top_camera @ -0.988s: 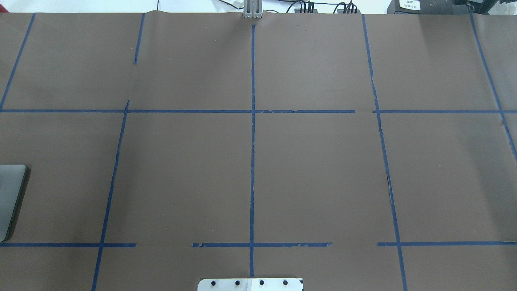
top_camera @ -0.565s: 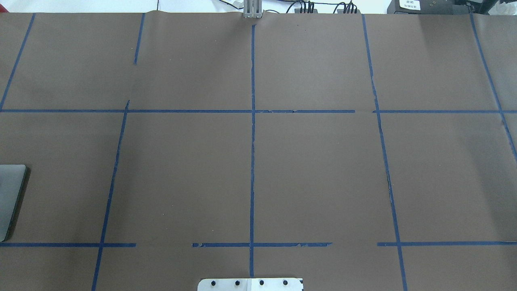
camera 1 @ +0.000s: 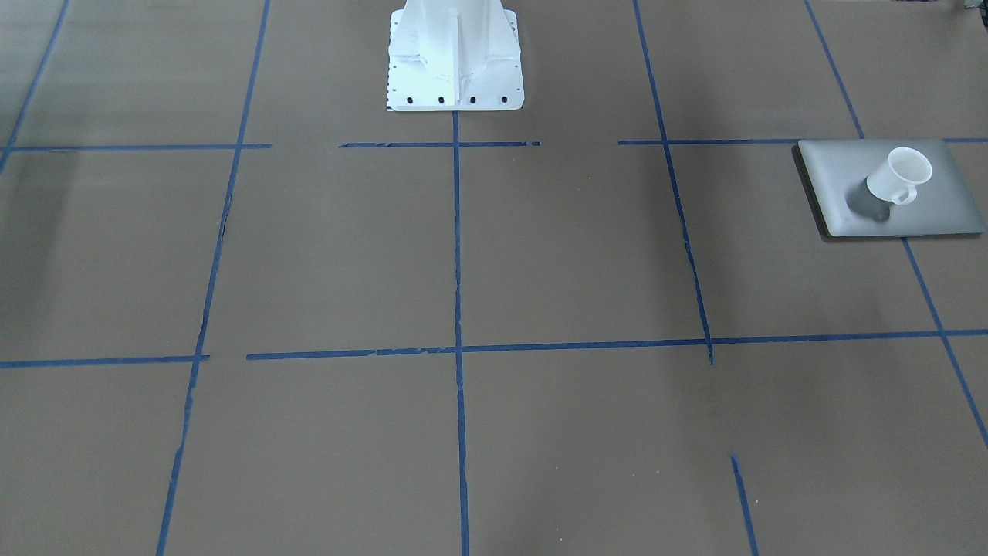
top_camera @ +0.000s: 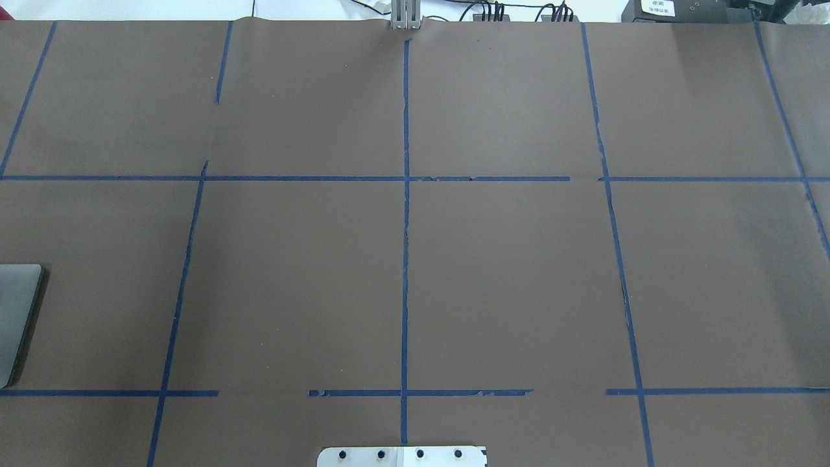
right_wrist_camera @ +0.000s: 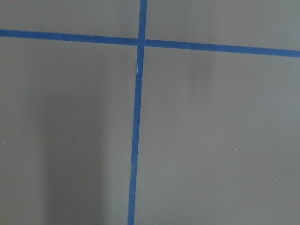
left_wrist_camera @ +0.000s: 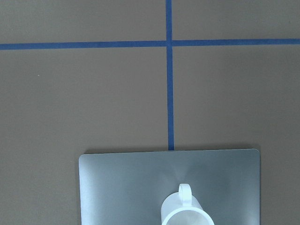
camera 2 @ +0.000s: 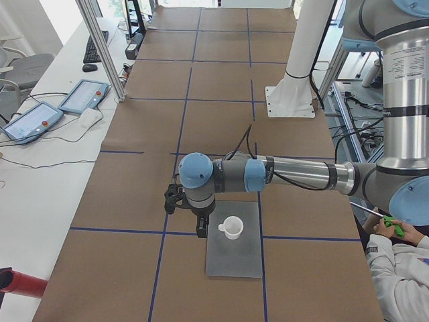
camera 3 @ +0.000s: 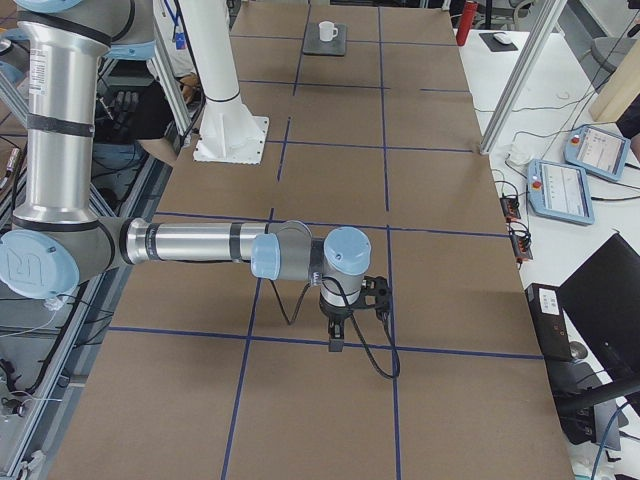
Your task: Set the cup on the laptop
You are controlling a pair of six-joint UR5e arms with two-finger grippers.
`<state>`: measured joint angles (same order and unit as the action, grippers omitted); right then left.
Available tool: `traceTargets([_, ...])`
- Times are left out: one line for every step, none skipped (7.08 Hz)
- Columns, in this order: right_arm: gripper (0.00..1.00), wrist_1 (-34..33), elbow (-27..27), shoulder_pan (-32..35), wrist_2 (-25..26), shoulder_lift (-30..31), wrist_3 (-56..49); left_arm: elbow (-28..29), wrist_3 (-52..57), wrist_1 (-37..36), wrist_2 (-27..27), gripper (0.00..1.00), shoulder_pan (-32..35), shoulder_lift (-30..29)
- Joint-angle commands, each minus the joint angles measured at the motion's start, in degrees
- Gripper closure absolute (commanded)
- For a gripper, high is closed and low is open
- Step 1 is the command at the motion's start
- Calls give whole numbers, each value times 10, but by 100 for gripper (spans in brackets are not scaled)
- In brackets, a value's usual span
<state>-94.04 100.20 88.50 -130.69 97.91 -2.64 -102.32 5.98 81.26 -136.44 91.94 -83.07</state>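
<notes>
Cup [camera 1: 899,176] stood upright near the middle of the laptop [camera 1: 934,216], upper right of the front view, so the placing looked done. Left gripper [camera 2: 200,228] hung just beside it, apparently clear. Whether it or the right gripper [camera 3: 335,338] was apart or together could not be told.

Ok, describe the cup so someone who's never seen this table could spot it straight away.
Start at the brown table crossed by blue tape lines and go to its end on the robot's left, where a silver-grey laptop lies. The cup stands upright on that lid: small, plain white, one loop handle, the only thing on it.
</notes>
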Motion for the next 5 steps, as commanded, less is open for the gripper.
traceTargets([0,0,0,0,0,0,0,-15,0,-3,1,0,1,-9])
traceTargets([0,0,0,0,0,0,0,-24,-1,-3,2,0,1,-7])
traceTargets([0,0,0,0,0,0,0,-23,-1,-3,2,0,1,-8])
traceTargets([0,0,0,0,0,0,0,-23,-1,-2,2,0,1,-9])
traceTargets([0,0,0,0,0,0,0,-21,-1,-2,2,0,1,-9])
